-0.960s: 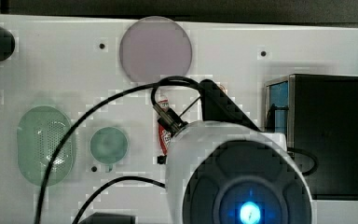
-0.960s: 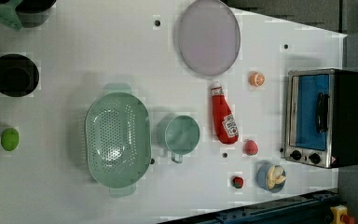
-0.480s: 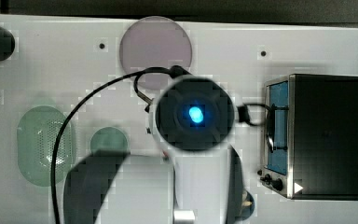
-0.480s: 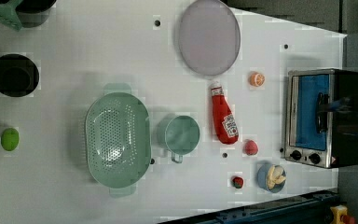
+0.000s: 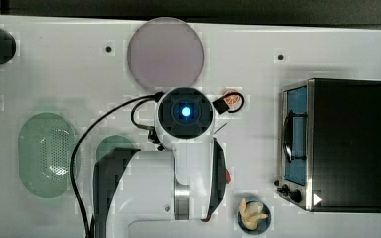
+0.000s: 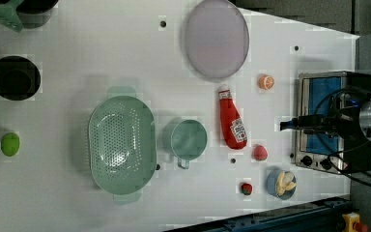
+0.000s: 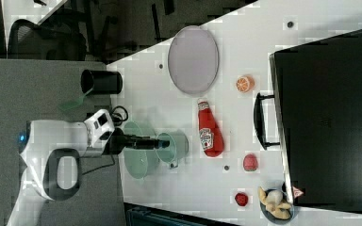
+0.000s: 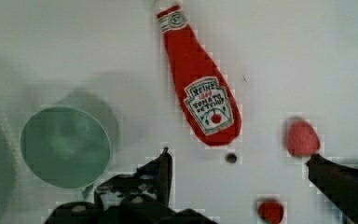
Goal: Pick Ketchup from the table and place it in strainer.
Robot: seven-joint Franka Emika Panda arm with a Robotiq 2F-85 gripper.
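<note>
- Top view: the arm covers mid-table; the strainer sits at the top view's left.
- Left view: the Ketchup lies flat on the table, just beside the green cup, with the strainer beyond that cup.
- Right view: the gripper hangs above the table.
- Wrist view: its fingers are spread wide apart, empty, the Ketchup lying untouched ahead of them.

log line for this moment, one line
phase: approach | pincer: open, above table | Ketchup: lying flat, untouched | strainer: empty
</note>
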